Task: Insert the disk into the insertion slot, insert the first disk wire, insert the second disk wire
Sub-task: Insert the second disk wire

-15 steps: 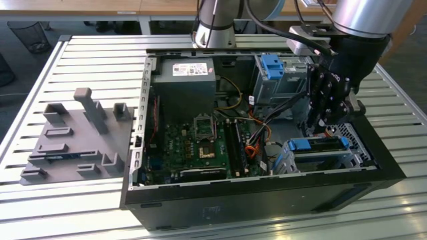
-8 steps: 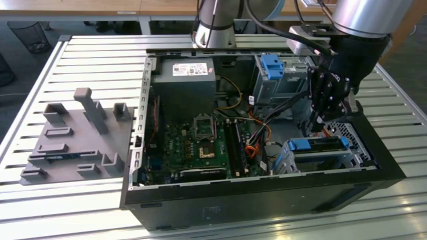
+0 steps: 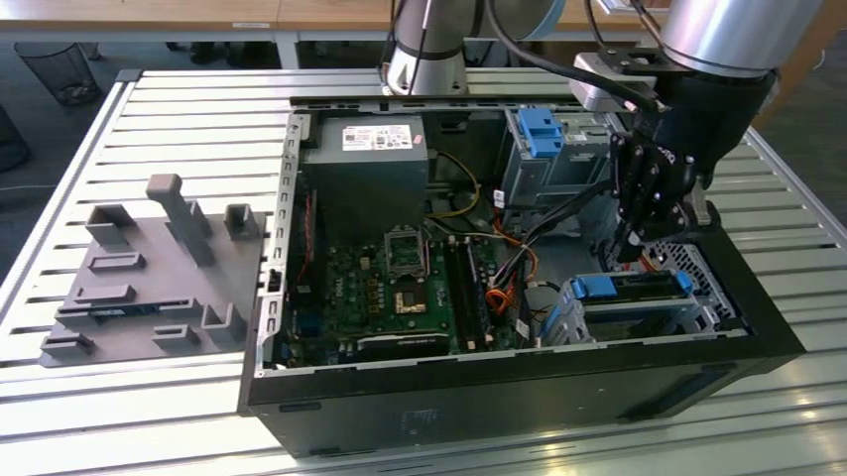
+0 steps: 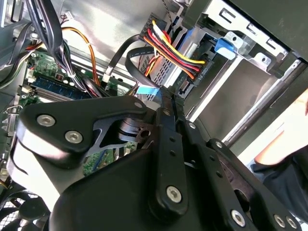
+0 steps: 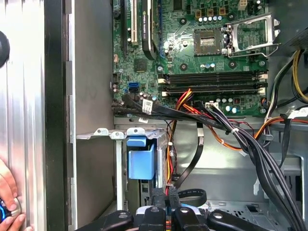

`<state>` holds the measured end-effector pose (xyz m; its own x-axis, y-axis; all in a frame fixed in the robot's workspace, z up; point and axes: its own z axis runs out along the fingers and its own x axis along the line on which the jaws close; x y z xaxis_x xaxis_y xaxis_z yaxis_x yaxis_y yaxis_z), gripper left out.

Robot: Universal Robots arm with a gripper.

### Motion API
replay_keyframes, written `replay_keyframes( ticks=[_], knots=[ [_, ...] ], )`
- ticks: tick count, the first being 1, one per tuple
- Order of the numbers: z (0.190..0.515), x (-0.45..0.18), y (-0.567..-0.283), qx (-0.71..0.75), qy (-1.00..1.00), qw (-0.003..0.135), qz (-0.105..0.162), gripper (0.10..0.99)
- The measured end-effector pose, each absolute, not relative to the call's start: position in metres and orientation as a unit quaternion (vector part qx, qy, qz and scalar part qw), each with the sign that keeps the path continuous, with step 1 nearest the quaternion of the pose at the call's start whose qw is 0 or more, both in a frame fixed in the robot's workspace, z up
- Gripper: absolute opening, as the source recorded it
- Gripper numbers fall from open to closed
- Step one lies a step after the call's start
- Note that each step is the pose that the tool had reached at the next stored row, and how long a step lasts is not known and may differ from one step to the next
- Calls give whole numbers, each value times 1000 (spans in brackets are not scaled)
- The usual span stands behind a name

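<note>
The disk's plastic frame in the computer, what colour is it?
Bright blue. The disk shows its blue frame best in the exterior view, seated in the insertion slot.

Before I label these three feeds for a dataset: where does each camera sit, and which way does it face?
Exterior view: off the arm, above the table, looking down into the open computer case; the arm and gripper show above the disk.
Second wrist view: on the wrist, looking past the gripper linkage toward the coloured power wires.
First wrist view: on the wrist, facing the motherboard.
All three share the motherboard.
</note>
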<state>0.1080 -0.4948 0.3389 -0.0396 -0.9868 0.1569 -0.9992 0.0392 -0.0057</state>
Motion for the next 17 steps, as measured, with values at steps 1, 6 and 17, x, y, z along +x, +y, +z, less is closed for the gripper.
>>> replay_keyframes(
  ticks=[1, 6, 17],
  knots=[
    [339, 108, -496, 691, -719, 52, 54, 145],
    [339, 108, -503, 692, -720, 42, 43, 145],
    [339, 108, -520, 693, -721, 16, 24, 145]
  ],
)
